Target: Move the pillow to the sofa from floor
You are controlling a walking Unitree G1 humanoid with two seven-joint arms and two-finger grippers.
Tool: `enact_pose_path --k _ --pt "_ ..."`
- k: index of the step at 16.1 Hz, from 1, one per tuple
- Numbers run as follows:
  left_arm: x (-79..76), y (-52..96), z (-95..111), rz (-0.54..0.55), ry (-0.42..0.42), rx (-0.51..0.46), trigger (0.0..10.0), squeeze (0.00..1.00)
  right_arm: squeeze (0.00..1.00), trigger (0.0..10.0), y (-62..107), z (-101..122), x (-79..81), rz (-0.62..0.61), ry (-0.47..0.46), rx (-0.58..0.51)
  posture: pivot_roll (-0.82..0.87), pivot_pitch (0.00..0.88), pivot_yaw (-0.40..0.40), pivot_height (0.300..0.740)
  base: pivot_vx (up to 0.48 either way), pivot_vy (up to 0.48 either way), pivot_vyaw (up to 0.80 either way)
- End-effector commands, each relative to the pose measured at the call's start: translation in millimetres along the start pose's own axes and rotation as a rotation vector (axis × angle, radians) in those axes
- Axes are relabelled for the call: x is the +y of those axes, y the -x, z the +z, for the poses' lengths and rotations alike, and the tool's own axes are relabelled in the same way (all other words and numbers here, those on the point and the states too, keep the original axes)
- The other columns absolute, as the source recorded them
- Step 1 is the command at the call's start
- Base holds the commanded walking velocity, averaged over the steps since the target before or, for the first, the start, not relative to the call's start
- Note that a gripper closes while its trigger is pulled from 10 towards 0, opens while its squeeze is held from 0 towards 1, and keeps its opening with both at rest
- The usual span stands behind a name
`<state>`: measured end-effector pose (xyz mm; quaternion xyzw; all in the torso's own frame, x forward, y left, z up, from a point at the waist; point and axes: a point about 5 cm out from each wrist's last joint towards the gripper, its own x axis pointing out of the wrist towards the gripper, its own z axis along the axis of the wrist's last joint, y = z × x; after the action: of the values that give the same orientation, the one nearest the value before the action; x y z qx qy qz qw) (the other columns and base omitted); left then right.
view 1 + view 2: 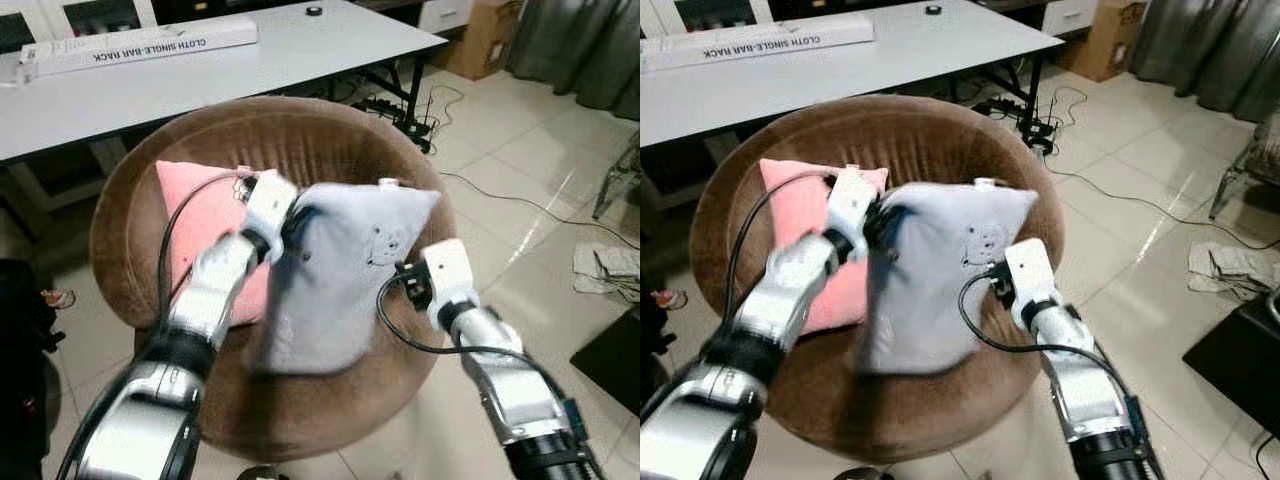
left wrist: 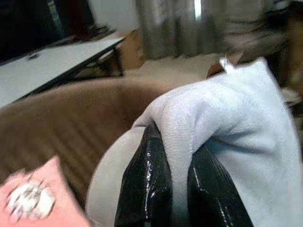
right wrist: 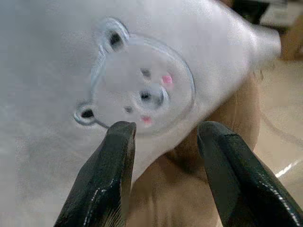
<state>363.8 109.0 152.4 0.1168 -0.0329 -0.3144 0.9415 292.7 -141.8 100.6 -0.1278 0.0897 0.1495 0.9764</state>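
**Grey pillow over the sofa**

The left end effector [image 2: 177, 189] is pinching the grey pillow [image 1: 335, 280] above the brown sofa [image 1: 300, 135], beside a pink pillow [image 1: 200, 215]. The right end effector [image 3: 163, 142] is hanging open just beside it.

The floor [image 1: 520, 250] is shiny pale tile. A white table [image 1: 200, 70] stands at the back, with a long white box [image 1: 140, 45] near its far edge. Black cables [image 1: 420, 115] lie under it. A cardboard box [image 1: 480, 40] sits by grey curtains [image 1: 580, 45].
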Motion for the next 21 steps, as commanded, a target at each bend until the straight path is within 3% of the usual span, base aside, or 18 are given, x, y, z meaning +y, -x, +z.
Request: enact_pose_path --k 1,4,7,8,10,13,17,18,19,21 --pt "1.8 -8.1 8 -0.043 -0.025 -0.028 10.0 0.00 0.00 10.0 6.7 9 5.5 0.093 0.076 -0.013 0.04 0.022 0.027 0.740 0.000 0.000 0.00" --pt "17.8 -17.2 7 -0.004 -0.098 0.076 10.0 0.00 0.00 10.0 31.3 10 28.2 0.321 0.143 0.002 -0.02 0.073 0.055 0.740 0.000 0.000 0.00" --pt "25.2 -18.4 6 0.042 -0.125 0.124 10.0 0.00 0.00 10.0 40.1 3 37.2 0.389 0.144 0.049 -0.04 0.083 0.056 0.740 0.000 0.000 0.00" --pt "31.8 -15.9 0 0.092 -0.140 0.185 10.0 0.00 0.00 10.0 42.6 2 43.9 0.433 0.160 0.065 -0.05 0.108 0.047 0.740 0.000 0.000 0.00" --pt "49.9 -5.1 -11 0.233 -0.198 0.293 10.0 1.00 0.00 10.0 44.5 6 49.0 0.462 0.183 0.071 -0.07 0.122 0.029 0.740 0.000 0.000 0.00" --pt "71.4 8.7 -13 0.363 -0.251 0.343 10.0 1.00 0.00 10.0 46.2 9 46.0 0.456 0.189 0.076 -0.07 0.128 0.007 0.740 0.000 0.000 0.00" --pt "78.3 20.0 -22 0.404 -0.271 0.375 10.0 1.00 0.00 10.0 42.7 6 45.4 0.447 0.180 0.110 -0.06 0.111 -0.017 0.740 0.000 0.000 0.00" --pt "79.5 21.7 -22 0.423 -0.298 0.369 10.0 0.73 0.00 10.0 38.2 4 43.3 0.418 0.167 0.122 -0.05 0.106 -0.022 0.740 0.000 0.000 0.00" --pt "82.7 23.0 -20 0.454 -0.307 0.351 10.0 0.00 0.00 10.0 33.9 4 40.4 0.389 0.157 0.127 -0.05 0.102 -0.026 0.740 0.000 0.000 0.00" --pt "90.6 23.2 -9 0.497 -0.305 0.294 10.0 0.00 0.00 10.0 27.0 7 36.2 0.371 0.143 0.122 -0.04 0.089 -0.031 0.740 0.000 0.000 0.00"
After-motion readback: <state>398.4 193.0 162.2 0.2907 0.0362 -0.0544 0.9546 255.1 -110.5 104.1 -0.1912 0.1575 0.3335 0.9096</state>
